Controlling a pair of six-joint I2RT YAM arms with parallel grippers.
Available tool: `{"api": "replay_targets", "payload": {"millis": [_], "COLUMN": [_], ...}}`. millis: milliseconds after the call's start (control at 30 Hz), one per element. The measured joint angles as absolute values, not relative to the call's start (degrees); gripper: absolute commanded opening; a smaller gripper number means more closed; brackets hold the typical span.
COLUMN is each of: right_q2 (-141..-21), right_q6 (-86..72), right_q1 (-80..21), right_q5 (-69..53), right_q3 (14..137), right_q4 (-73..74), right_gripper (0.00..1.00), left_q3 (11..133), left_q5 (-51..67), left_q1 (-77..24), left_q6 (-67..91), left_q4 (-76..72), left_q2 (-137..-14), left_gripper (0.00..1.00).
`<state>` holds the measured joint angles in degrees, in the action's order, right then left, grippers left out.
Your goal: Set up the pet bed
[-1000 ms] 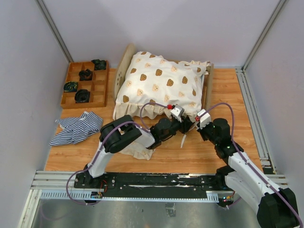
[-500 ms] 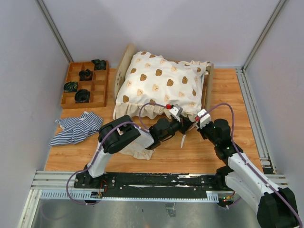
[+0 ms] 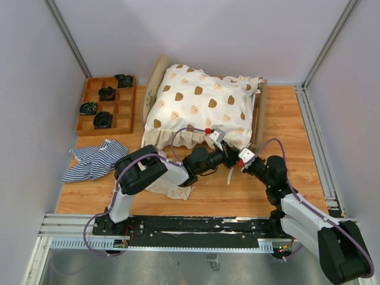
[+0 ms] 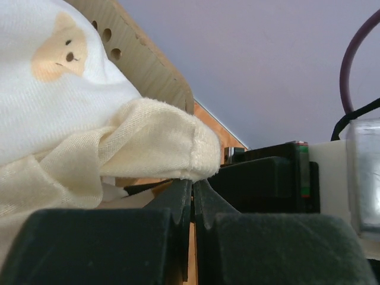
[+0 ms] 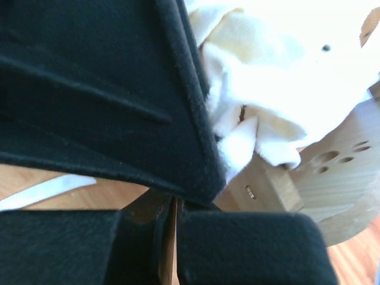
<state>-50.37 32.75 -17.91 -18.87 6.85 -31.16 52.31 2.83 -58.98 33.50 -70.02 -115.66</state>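
Two claws: the left claw (image 4: 192, 199) and right claw (image 5: 175, 221) meet tip to tip at the bed's near right corner, both pressed narrow with jaws together.
Grip: the quilt's ruffled hem touches the left claw's tips; whether a fold is caught cannot be told. The right claw holds nothing that shows.
Bed: the plywood bed (image 3: 259, 113) stands at the middle of the surface's far edge, with its headboard to the left.
Quilt: the cream bear-print quilt (image 3: 199, 104) is heaped over the frame, puffed and uneven, with its ruffle spilling over the near side.
Done: the frame is in place and the quilt is on top.
Left to do: the striped cloth (image 3: 95, 160) likely belongs on the bed, yet it lies crumpled near the surface's left edge, well apart from the frame. The quilt looks in need of straightening.
Stage: about midway, by estimate.
Tray: a brown tray (image 3: 132, 110) sits at the far left corner, with black items in several compartments.
Surface: the wooden surface (image 3: 297, 166) has a white strip (image 3: 230, 176) lying by the claws and metal rails (image 3: 196, 228) along the near edge.
Room: plain pale walls (image 3: 237, 35) enclose three sides.
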Motion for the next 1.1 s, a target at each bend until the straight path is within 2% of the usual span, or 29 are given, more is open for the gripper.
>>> {"api": "replay_targets", "payload": {"millis": [100, 200, 367, 600, 733, 900, 1100], "right_q2": [-50.7, -51.6, -54.1, -53.2, -53.2, -53.4, -54.7], "right_q6": [34.9, 36.3, 37.8, 38.8, 39.1, 39.5, 40.6], "right_q1": [-17.8, -16.8, -15.9, -15.7, -15.7, -15.7, -15.4], "right_q5": [-20.6, -23.2, -26.9, -31.6, -33.5, -34.9, -36.1], "right_q3": [6.6, 5.4, 4.6, 4.9, 4.9, 5.1, 6.1], "right_q4": [-34.7, -38.4, -42.5, -41.9, -41.1, -39.6, -38.3], "right_gripper": [0.0, 0.0, 0.0, 0.0, 0.0, 0.0, 0.0], "left_q3": [52.1, 49.8, 42.7, 41.1, 38.0, 33.3, 33.1], "left_q5": [3.1, 3.3, 2.7, 1.1, 1.3, 1.2, 3.2], "left_q1": [-58.9, -58.7, -59.1, -59.1, -59.1, -59.1, -59.1], "left_q6": [34.7, 35.1, 33.6, 24.8, 16.6, 2.8, -12.4], "left_q4": [-70.4, -70.9, -71.0, -66.3, -66.5, -66.1, -57.6], "left_q2": [-115.5, -114.0, -110.4, -107.2, -104.1, -100.2, -93.1], "left_gripper": [0.2, 0.28, 0.31, 0.34, 0.35, 0.43, 0.5]}}
